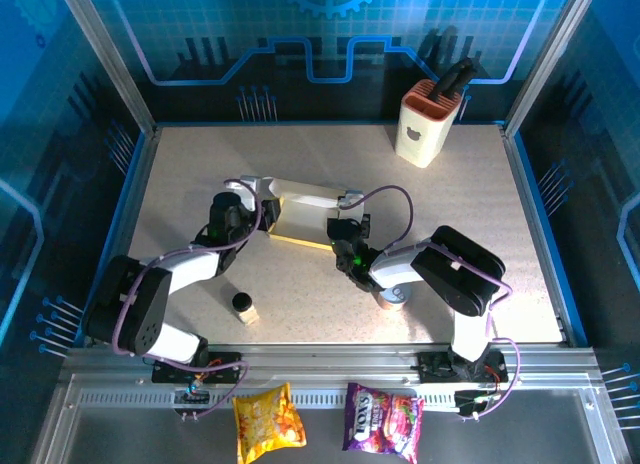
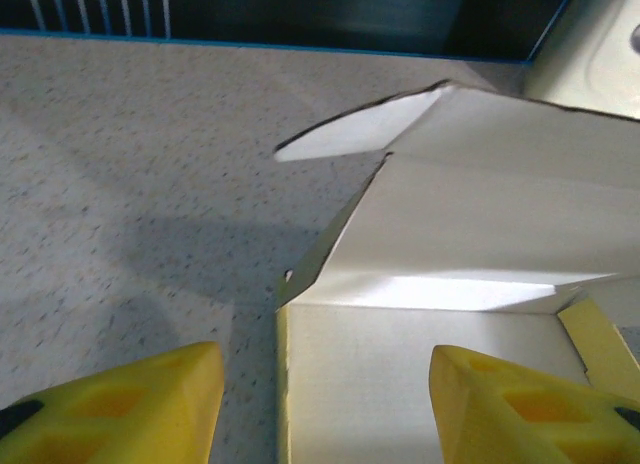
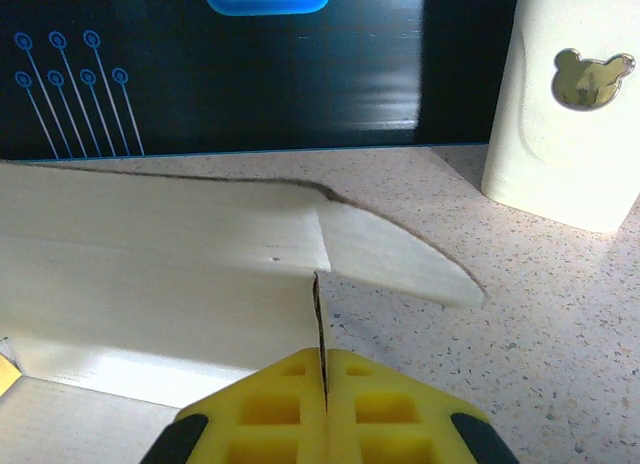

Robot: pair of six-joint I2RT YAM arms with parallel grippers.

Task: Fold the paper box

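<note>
A pale speckled counter carries everything. The paper box lies near its middle, stretched between the two end effectors. I can see no print on it, just grey-white inside and a thin yellow strip of outer face along the edge nearest the arms.

From above, the box reads as a wide, shallow tray. The left wrist view adds a far wall leaning up, with a rounded flap jutting from its corner. The right wrist view shows another rounded flap sloping toward the counter just ahead of the fingers.

The left end effector is spread. One yellow finger is over bare counter and the other over the box floor, with the box's side edge between them. The right end effector is pressed together, pinching the box's thin upright side wall, whose edge runs straight into the seam.

Beyond the right end effector and off to its right stands a cream knife block with an orange top. The top view gives its black knife handles, and the wrist view a shiny bear badge.

Behind the arm bases lie a yellow bag and a purple bag; the purple bag's white lettering is too small to read. A tin can sits under the right arm, and a small dark-capped jar sits behind the left end effector
</note>
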